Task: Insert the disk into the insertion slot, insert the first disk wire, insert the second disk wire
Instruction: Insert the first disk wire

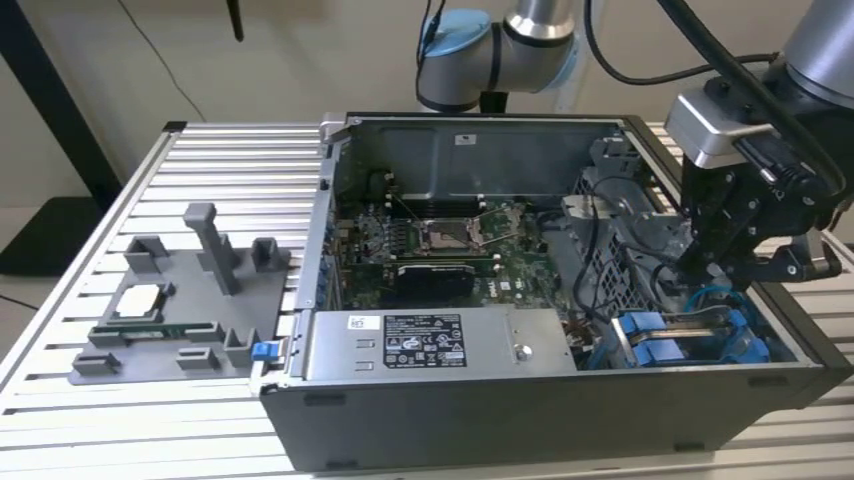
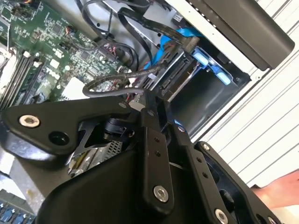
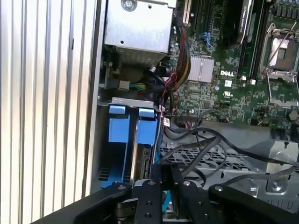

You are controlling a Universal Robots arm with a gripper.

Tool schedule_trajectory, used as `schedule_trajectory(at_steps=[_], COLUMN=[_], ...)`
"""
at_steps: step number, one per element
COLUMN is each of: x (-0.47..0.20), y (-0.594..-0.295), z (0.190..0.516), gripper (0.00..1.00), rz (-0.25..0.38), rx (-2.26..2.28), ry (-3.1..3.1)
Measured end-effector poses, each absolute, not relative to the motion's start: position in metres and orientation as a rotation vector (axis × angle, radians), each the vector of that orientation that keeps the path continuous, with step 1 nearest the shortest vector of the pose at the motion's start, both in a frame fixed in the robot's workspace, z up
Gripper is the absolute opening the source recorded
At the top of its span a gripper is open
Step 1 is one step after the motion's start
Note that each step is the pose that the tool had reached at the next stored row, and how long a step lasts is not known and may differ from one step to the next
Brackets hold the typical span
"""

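The disk, silver-grey in a bright blue caddy, sits on edge inside the insertion slot at the case's front corner on the exterior view's right. My gripper hangs low over the rear of that bay. In the first wrist view its fingers are closed around a black wire connector, with a blue wire running beneath. The second wrist view has the gripper close to black wires and the blue caddy tabs.
The open case stands on a slatted metal table. Inside are the motherboard, the processor socket, a labelled power-supply box and loose black cables. A grey fixture with parts sits at the exterior view's left.
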State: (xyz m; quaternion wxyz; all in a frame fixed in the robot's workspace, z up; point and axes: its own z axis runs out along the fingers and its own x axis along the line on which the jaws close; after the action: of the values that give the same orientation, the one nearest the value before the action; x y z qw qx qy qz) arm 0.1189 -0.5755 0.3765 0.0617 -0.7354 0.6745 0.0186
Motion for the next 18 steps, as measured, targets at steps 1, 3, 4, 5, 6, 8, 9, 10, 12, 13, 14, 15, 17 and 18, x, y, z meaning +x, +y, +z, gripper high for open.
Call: schedule_trajectory(at_steps=[1,3,4,5,6,8,9,10,12,13,14,15,17,18], x=[0.12,0.121,0.123,0.124,0.125,0.126,0.127,0.127,0.128,0.129,0.129,0.13,0.131,0.132], y=[-0.577,-0.578,-0.579,-0.579,-0.58,-0.581,-0.581,-0.581,-0.582,-0.582,-0.582,-0.582,-0.582,-0.582], z=[0.375,0.373,0.371,0.37,0.369,0.367,0.366,0.366,0.365,0.364,0.364,0.363,0.362,0.361], gripper=[0.0,0.0,0.0,0.0,0.0,0.0,0.0,0.0,0.0,0.0,0.0,0.0,0.0,0.0], rz=[0.056,0.058,0.058,0.06,0.061,0.068,0.075,0.085,0.104,0.11,0.115,0.118,0.118,0.118], rx=[-2.223,-2.223,-2.223,-2.223,-2.223,-2.225,-2.227,-2.23,-2.236,-2.238,-2.239,-2.239,-2.233,-2.229], ry=[2.04,2.042,2.043,2.044,2.045,2.049,2.052,2.058,2.067,2.07,2.073,2.075,2.081,2.086])
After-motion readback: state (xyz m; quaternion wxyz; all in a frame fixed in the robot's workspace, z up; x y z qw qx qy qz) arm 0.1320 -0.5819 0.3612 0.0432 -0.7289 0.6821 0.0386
